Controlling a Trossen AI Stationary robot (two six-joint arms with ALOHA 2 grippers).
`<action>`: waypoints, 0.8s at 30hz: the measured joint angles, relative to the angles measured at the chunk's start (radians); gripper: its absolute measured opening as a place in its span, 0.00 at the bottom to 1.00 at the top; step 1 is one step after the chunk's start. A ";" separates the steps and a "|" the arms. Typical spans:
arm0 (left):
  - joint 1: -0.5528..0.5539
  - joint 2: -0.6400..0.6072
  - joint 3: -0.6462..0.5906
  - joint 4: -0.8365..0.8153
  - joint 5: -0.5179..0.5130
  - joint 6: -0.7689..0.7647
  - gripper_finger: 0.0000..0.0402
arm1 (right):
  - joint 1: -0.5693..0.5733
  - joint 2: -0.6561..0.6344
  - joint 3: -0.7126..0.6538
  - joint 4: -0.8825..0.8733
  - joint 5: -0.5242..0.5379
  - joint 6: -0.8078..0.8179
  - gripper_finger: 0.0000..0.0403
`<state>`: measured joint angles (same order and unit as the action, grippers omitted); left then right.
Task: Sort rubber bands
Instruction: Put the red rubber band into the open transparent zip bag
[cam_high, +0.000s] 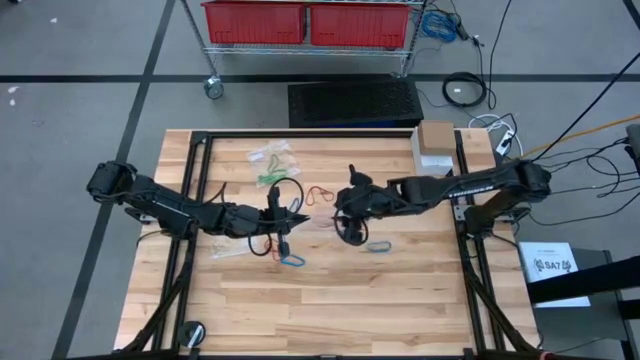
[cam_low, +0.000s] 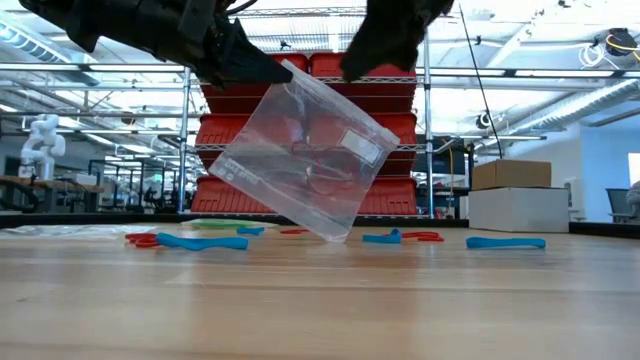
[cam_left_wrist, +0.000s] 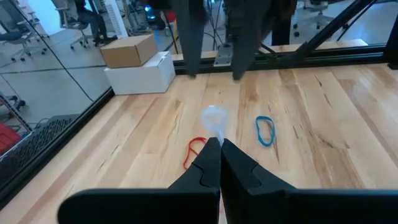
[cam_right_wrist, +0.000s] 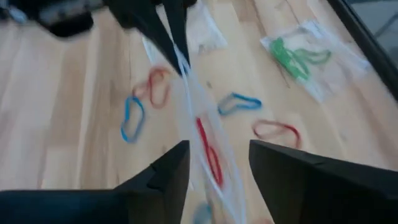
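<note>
A small clear plastic bag (cam_low: 300, 150) hangs tilted above the table's middle with red rubber bands (cam_right_wrist: 208, 149) inside. My left gripper (cam_left_wrist: 219, 149) is shut on it. My right gripper (cam_right_wrist: 217, 168) is open, one finger on either side of the bag's upper edge; I cannot tell whether it touches. In the high view the two grippers (cam_high: 303, 217) (cam_high: 337, 210) face each other. Loose blue bands (cam_high: 292, 260) (cam_high: 378, 246) and red bands (cam_high: 318, 194) lie on the wood. Green bands (cam_right_wrist: 295, 56) lie in another clear bag (cam_high: 272, 178). My left gripper pinches the bag's top corner (cam_low: 290, 70) between its two shut fingers, coming level from the table's left. The bag hangs slantwise below the fingers, its lowest corner (cam_low: 330, 235) just above the table.
The clear bag with green bands lies toward the far edge. A cardboard box on a white box (cam_high: 437, 145) stands at the far right corner. Black frame rails (cam_high: 195, 170) run along both table sides. A cart with red bins (cam_high: 305, 22) stands beyond the far edge.
</note>
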<state>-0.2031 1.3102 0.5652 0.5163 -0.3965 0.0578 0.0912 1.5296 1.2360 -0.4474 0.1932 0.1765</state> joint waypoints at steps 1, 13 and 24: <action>0.000 0.000 0.000 0.000 0.000 0.000 0.00 | 0.003 -0.003 0.020 -0.053 0.015 -0.010 0.40; 0.000 -0.062 -0.091 0.099 -0.012 0.002 0.00 | -0.015 -0.171 -0.340 0.058 -0.016 0.073 0.37; -0.002 -0.211 -0.233 0.265 0.117 -0.035 0.00 | -0.012 -0.227 -0.695 0.931 -0.008 0.021 0.37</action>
<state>-0.2054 1.0988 0.3325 0.7814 -0.2795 0.0231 0.0794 1.3025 0.5407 0.4840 0.1853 0.1970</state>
